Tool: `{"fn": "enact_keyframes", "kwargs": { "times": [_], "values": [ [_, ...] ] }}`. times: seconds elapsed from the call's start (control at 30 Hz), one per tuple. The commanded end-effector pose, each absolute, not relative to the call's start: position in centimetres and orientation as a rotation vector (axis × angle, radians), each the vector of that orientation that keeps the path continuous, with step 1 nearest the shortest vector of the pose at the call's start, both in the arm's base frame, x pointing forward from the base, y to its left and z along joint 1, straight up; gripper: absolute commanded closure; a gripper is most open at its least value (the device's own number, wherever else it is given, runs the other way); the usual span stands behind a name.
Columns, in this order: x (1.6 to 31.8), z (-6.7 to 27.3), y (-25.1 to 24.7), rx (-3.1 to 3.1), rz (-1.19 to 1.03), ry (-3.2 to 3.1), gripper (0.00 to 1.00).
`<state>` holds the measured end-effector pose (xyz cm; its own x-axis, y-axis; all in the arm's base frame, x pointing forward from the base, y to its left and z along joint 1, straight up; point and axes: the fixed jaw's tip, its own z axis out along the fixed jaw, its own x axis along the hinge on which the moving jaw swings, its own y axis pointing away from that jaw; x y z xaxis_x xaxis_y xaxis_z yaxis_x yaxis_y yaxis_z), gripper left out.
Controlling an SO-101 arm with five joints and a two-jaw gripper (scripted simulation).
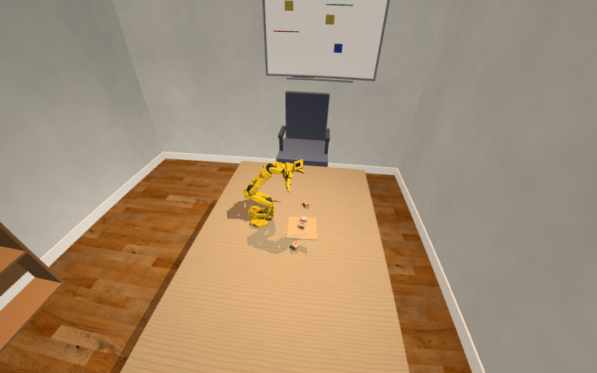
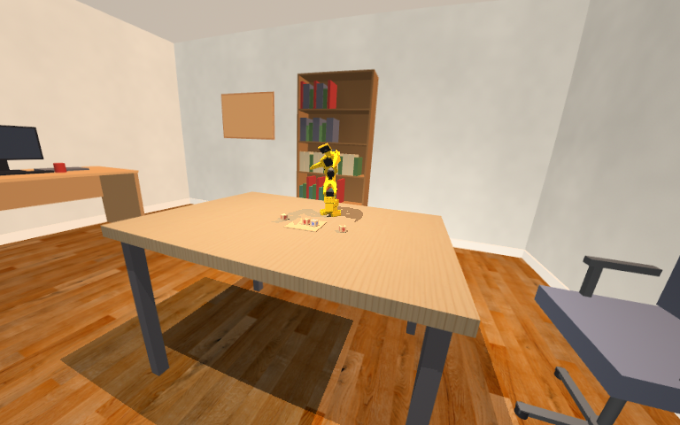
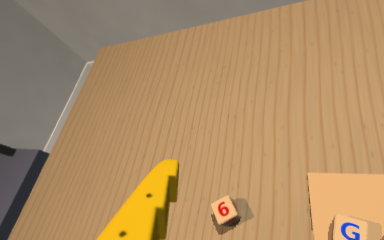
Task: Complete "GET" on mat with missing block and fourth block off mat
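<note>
A tan mat (image 1: 309, 233) (image 2: 296, 226) (image 3: 340, 195) lies on the table to the right of the arm's base. Two blocks stand on it side by side. One block (image 1: 303, 218) (image 2: 314, 222) (image 3: 350, 231) shows a blue G on top. I cannot read the letter on the other block (image 1: 301, 225) (image 2: 305, 220). A block with a red 6 on top (image 1: 305, 203) (image 2: 342, 228) (image 3: 225, 210) lies off the mat, just beyond the G. A fourth block (image 1: 294, 245) (image 2: 283, 216) lies off the mat's opposite side; its top mark is red but unreadable. My gripper (image 1: 289, 185) (image 2: 316, 165) is open and empty, high above the table, short of the 6 block. One yellow jaw (image 3: 150, 210) shows in the wrist view.
The table (image 1: 263, 308) (image 2: 351, 270) is long and wooden. A grey chair (image 1: 305, 131) stands at its far end. The arm's base (image 1: 260, 215) sits beside the mat. A bookshelf (image 2: 336, 130) stands behind the arm.
</note>
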<state>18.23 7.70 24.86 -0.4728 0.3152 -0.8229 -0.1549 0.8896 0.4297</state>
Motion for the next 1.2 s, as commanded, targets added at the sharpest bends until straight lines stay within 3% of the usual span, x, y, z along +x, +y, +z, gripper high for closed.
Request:
{"fn": "enact_keyframes", "kwargs": {
  "times": [0.0,1.17],
  "values": [
    [18.2,25.1,6.9,0.107,0.498,1.983,0.00],
    [17.7,19.4,3.7,0.068,0.206,2.277,0.00]
  ]
}}
